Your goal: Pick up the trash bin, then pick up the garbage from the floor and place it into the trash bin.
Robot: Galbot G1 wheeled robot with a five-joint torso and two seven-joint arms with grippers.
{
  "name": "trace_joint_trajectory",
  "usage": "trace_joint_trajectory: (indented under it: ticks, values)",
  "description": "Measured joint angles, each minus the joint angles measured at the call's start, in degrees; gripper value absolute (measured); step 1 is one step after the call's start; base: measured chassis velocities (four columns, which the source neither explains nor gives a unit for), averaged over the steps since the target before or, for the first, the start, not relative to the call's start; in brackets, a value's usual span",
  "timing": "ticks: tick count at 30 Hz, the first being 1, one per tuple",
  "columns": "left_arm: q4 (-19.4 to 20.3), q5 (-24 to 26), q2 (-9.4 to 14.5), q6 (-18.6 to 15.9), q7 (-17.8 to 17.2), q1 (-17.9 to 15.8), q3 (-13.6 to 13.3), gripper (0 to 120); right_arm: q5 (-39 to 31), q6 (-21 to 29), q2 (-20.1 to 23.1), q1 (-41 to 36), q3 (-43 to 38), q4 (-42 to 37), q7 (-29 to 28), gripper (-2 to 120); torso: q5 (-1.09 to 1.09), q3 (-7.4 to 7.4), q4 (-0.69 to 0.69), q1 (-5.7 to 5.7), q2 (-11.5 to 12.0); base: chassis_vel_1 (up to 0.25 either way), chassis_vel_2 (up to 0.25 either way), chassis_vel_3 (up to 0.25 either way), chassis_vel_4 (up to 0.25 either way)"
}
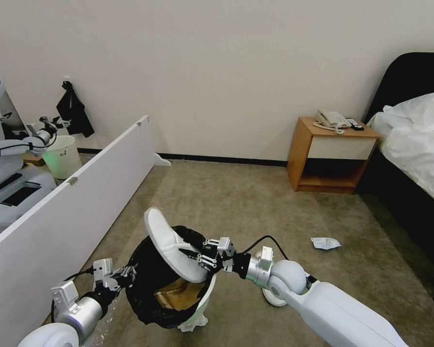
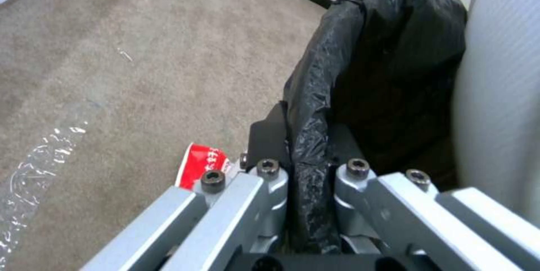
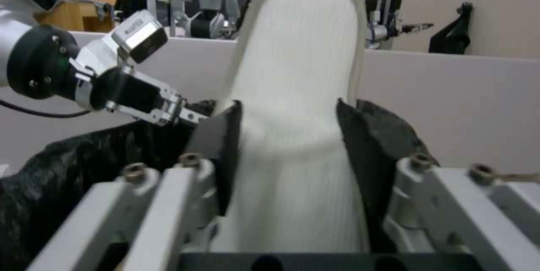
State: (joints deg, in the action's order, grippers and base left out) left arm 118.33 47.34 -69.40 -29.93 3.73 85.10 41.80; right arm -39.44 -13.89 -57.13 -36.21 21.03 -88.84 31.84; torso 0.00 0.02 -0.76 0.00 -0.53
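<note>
Head view: right pincer (image 1: pixel 196 256) holds slipper (image 1: pixel 171 243) over bin (image 1: pixel 202 301).

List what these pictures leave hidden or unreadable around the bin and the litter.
- Trash bin contents, head view: the slipper held by the right gripper and the black liner cover all but some tan paper.
- Red packet, left wrist view: the left gripper hides its lower part; print unreadable.
- White scrap on the floor, head view: too small to identify.
</note>
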Motion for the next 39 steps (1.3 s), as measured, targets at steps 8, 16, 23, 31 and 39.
trace_joint_trajectory:
  ticks: [8,16,23,31,39]
  values:
    - [0.11,-0.14,0.02,0.0,-0.03,-0.09,-0.03,4,0.05,0.25,0.18,-0.12,-0.75,-1.41,-0.07,77,0.0,0.0,0.0,0.0,0.0,0.0,0.0,0.0,0.0]
    - [-0.37,-0.12,-0.08,0.01,-0.05,-0.01,0.83,4,0.12,0.19,0.31,-0.07,-1.96,-2.63,-0.28,99,0.0,0.0,0.0,0.0,0.0,0.0,0.0,0.0,0.0]
    - [0.05,-0.97,-0.97,-0.42,-0.64,0.01,3.52,4,-0.22,0.42,-0.46,0.36,-7.6,-7.89,-1.59,100,-0.01,0.0,0.01,0.0,0.0,0.0,0.0,0.0,0.0]
    - [1.84,-1.17,-0.64,-1.17,-1.08,-0.26,7.1,4,-1.43,1.5,0.5,0.38,-18.9,-10.48,-2.56,100,0.0,0.0,-0.01,0.0,0.0,0.0,0.0,0.0,0.0]
    - [2.36,-1.14,-1.29,-1.58,-1.29,-0.81,7.93,4,-1.43,2.93,1.29,-1.3,-28.58,-9.7,-5.61,100,0.01,0.0,0.0,0.0,0.0,0.0,0.0,0.0,0.0]
